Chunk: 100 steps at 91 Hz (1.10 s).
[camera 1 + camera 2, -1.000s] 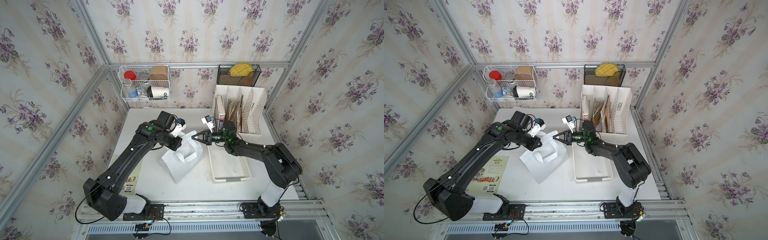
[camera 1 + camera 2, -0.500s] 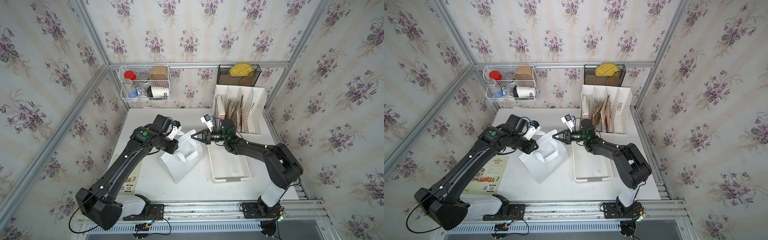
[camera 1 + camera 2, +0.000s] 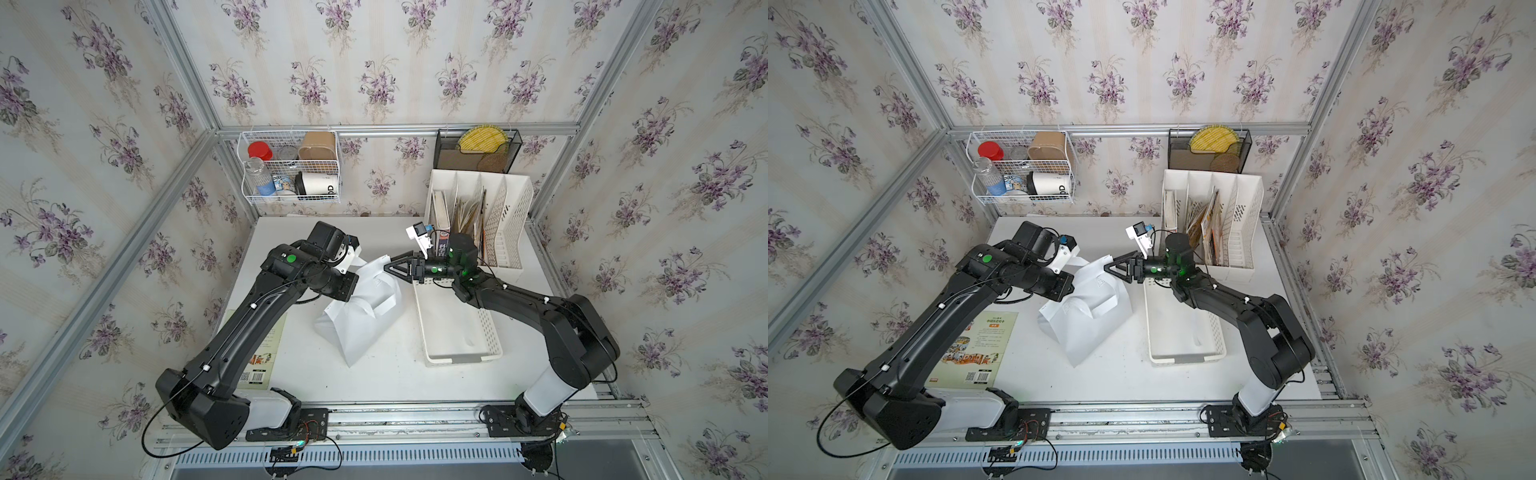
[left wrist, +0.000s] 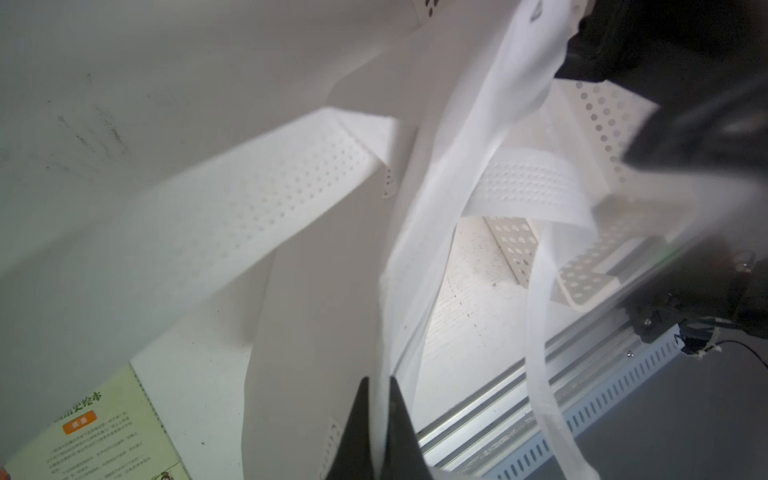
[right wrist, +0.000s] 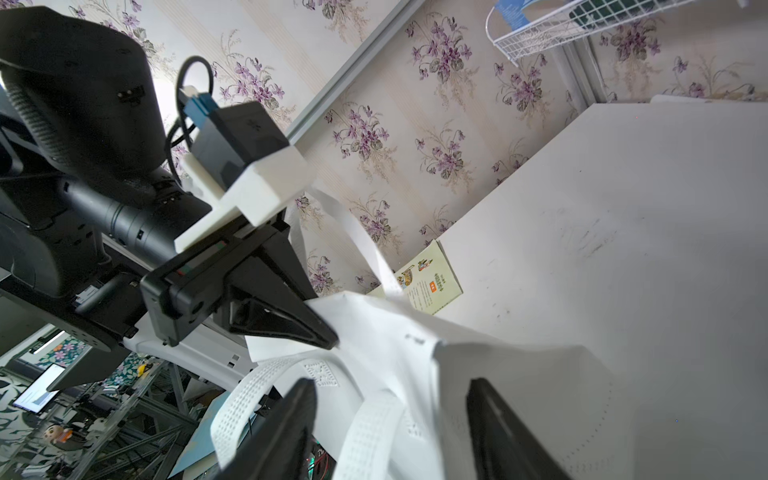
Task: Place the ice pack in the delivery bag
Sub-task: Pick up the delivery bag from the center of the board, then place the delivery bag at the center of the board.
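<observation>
Pinching tight, the left gripper (image 4: 377,384) has its two black tips pressed together on a thin edge of the delivery bag (image 4: 328,291), low in the middle of the left wrist picture. The right gripper (image 5: 388,392) is different. Its two dark fingers stand far apart at the bottom of the right wrist picture, with the bag's edge and a white strap (image 5: 370,432) between them, and they hold nothing. That is what has just changed. A second ago the right gripper was shut at the bag's top edge, and the left one was not quite closed. Now the left one has the bag by itself. In both top views the bag lies white and crumpled in the middle of the table (image 3: 374,382), with its top end reaching toward the two grippers. Just to its right sits the white basket (image 3: 461,359), and at lower left a picture book (image 3: 984,345) lies flat. I cannot see the ice pack anywhere, and I cannot see inside the bag. I think the right arm is now free to go and fetch the ice pack while the left one holds the bag's top up.
</observation>
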Tool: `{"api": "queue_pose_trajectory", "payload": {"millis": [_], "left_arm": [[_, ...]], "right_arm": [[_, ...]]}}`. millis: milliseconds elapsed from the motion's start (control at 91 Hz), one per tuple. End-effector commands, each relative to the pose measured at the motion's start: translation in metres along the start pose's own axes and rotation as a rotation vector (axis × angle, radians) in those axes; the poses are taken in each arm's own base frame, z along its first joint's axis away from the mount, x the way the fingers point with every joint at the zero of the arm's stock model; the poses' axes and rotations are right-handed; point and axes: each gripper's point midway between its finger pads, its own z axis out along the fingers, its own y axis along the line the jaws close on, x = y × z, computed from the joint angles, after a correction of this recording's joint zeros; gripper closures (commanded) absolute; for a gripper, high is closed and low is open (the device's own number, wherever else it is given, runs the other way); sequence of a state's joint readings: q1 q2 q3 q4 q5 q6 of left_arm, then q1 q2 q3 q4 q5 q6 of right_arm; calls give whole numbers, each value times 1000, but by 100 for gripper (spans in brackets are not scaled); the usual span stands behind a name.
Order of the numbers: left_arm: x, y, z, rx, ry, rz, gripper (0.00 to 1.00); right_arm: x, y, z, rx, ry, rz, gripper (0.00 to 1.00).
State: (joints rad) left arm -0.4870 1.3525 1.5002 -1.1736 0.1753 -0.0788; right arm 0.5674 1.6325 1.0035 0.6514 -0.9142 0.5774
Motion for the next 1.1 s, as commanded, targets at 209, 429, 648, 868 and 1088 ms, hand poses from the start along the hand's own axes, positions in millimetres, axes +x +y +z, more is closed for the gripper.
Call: {"api": "queue_pose_trajectory", "payload": {"millis": [209,429,648,868,1088], "left_arm": [[-36,18,-17,-109,-142,-258,100],[-67,25,-30,-129,-277,-426,100],[-93,46,-32,-231,-373,-529,100],[-101,43,-9,-202,-334,-602,100],[-78,64,17,-280,-314,-619,100]], "right_arm": [[-35,-1,-70,458,-190,-98,17],[-37,-7,-164,911,-341,-88,4],[-26,4,-220,1108,-408,-84,0],[-13,14,-248,1160,-491,-58,0],[3,9,-258,1196,-483,-56,0]]}}
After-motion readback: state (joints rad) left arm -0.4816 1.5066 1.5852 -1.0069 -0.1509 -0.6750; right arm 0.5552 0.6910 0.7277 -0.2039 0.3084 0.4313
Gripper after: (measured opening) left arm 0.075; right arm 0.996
